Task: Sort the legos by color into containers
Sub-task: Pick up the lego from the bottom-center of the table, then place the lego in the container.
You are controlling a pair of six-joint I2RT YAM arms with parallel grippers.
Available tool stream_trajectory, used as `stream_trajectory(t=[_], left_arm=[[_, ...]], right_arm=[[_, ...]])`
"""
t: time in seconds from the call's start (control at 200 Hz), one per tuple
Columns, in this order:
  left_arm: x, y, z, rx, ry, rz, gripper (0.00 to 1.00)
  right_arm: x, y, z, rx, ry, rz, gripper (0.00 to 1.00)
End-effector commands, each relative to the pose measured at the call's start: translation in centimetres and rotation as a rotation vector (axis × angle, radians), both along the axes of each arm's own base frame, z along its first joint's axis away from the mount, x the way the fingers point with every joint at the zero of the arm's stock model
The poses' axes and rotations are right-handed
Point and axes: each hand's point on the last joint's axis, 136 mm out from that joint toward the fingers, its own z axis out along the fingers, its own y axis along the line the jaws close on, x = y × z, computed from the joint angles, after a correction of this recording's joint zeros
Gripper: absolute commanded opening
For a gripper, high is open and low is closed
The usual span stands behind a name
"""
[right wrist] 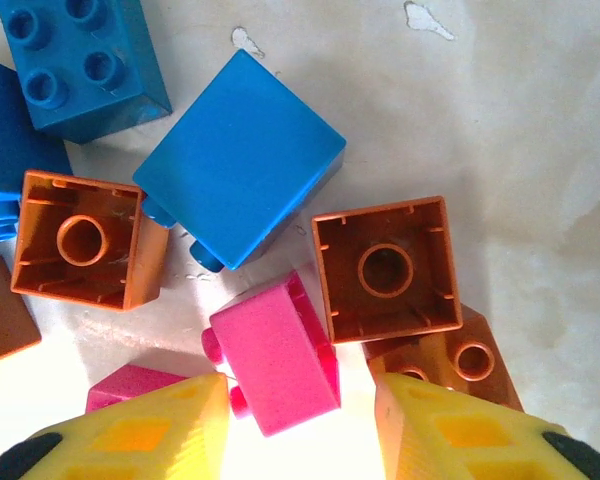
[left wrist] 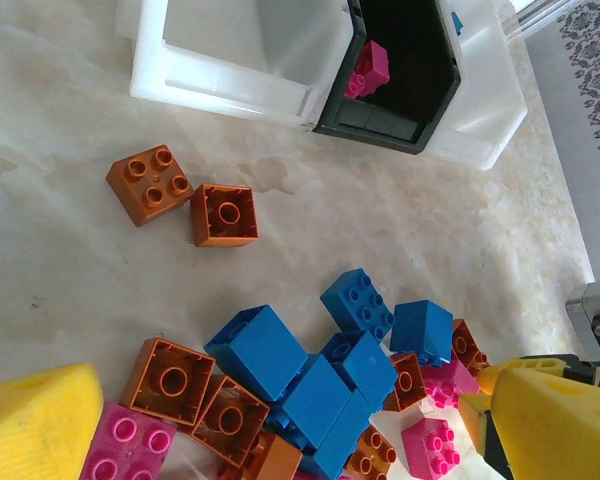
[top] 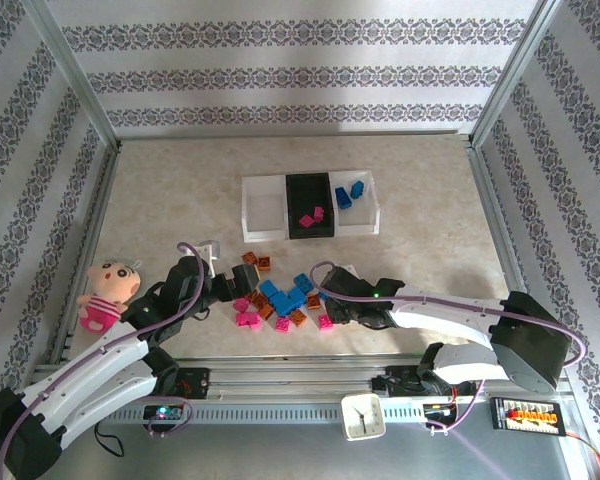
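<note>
Blue, magenta-pink and orange-brown legos lie in a loose pile (top: pixel 280 298) at the front middle of the table. The containers (top: pixel 263 210) stand behind it: the black middle bin (top: pixel 309 190) holds pink bricks (top: pixel 311 216), the right white bin holds blue bricks (top: pixel 350 193). My left gripper (top: pixel 242 283) is at the pile's left edge, open, its yellow fingers (left wrist: pixel 30 420) wide on either side of the blue bricks (left wrist: pixel 315 385). Two orange bricks (left wrist: pixel 185 198) lie apart, nearer the bins. My right gripper (right wrist: pixel 300 435) is low at the pile's right side, open, straddling a pink brick (right wrist: pixel 275 350) beside an overturned orange brick (right wrist: pixel 385 268).
A pink plush doll (top: pixel 105 293) lies at the table's left edge. A small white clock (top: pixel 361 415) stands on the front rail between the arm bases. Metal frame posts and patterned walls enclose the table. The left white bin (left wrist: pixel 230 50) looks empty.
</note>
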Motion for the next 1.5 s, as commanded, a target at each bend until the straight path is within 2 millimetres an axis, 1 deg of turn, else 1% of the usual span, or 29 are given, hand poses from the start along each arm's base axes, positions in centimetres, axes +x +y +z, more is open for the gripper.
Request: stream_trajectory(t=[0.0, 0.21, 0.385, 0.47, 0.6, 0.75, 0.834, 0.889, 0.949, 1.034, 1.059, 1.089, 1.129, 1.134, 1.179, 1.309, 1.389, 1.494], left_arm=[[-0.5, 0.2, -0.7, 0.006, 0.022, 0.006, 1.0], [-0.5, 0.2, -0.9, 0.003, 0.024, 0.01, 1.0], [-0.5, 0.3, -1.0, 0.01, 0.025, 0.011, 1.0], [-0.5, 0.3, -0.9, 0.011, 0.024, 0.008, 1.0], [-0.6, 0.5, -0.8, 0.022, 0.023, 0.01, 1.0], [-0.7, 0.8, -0.5, 0.029, 0.009, 0.018, 1.0], [-0.7, 1.0, -0.4, 0.032, 0.003, 0.021, 1.0], [-0.7, 1.0, -0.4, 0.033, 0.001, 0.02, 1.0], [-0.7, 1.1, -0.5, 0.037, 0.0, 0.021, 1.0], [-0.8, 1.2, -0.8, 0.037, 0.005, 0.028, 1.0], [-0.9, 1.2, -0.8, 0.037, 0.008, 0.026, 1.0], [-0.9, 1.3, -0.9, 0.037, 0.01, 0.027, 1.0], [-1.0, 1.4, -1.1, 0.04, 0.017, 0.03, 1.0], [-1.0, 1.4, -1.1, 0.041, 0.017, 0.03, 1.0], [-1.1, 1.5, -1.2, 0.046, 0.023, 0.034, 1.0], [-1.5, 2.1, -1.8, 0.061, 0.038, 0.05, 1.0], [-1.7, 2.4, -2.3, 0.065, 0.051, 0.059, 1.0], [-1.9, 2.6, -2.8, 0.063, 0.063, 0.069, 1.0]], right_arm=[[0.7, 0.3, 0.7, -0.034, -0.024, 0.026, 0.44], [0.5, 1.7, -0.2, -0.038, 0.013, 0.07, 0.4], [0.7, 1.1, -1.3, -0.103, 0.028, 0.059, 0.36], [0.6, 1.1, -1.2, -0.097, 0.024, 0.057, 0.32], [0.6, 1.3, 1.0, -0.039, -0.014, 0.065, 0.23], [0.4, 2.2, 6.0, 0.081, -0.071, 0.101, 0.19], [1.3, 3.0, 9.0, 0.154, -0.117, 0.112, 0.18], [2.7, 3.7, 10.8, 0.197, -0.146, 0.107, 0.18], [4.9, 4.3, 12.4, 0.221, -0.185, 0.091, 0.18], [9.0, 5.1, 14.1, 0.241, -0.248, 0.055, 0.18], [10.1, 5.4, 14.0, 0.242, -0.251, 0.042, 0.18], [11.7, 5.6, 14.4, 0.256, -0.265, 0.02, 0.18], [13.7, 5.8, 13.7, 0.242, -0.262, -0.002, 0.18], [14.0, 5.9, 13.9, 0.244, -0.268, -0.006, 0.18], [16.2, 6.1, 13.4, 0.218, -0.269, -0.026, 0.18], [21.2, 6.8, 11.2, 0.139, -0.251, -0.063, 0.17], [23.4, 7.0, 9.6, 0.112, -0.232, -0.09, 0.17], [25.5, 7.0, 7.6, 0.101, -0.205, -0.132, 0.18]])
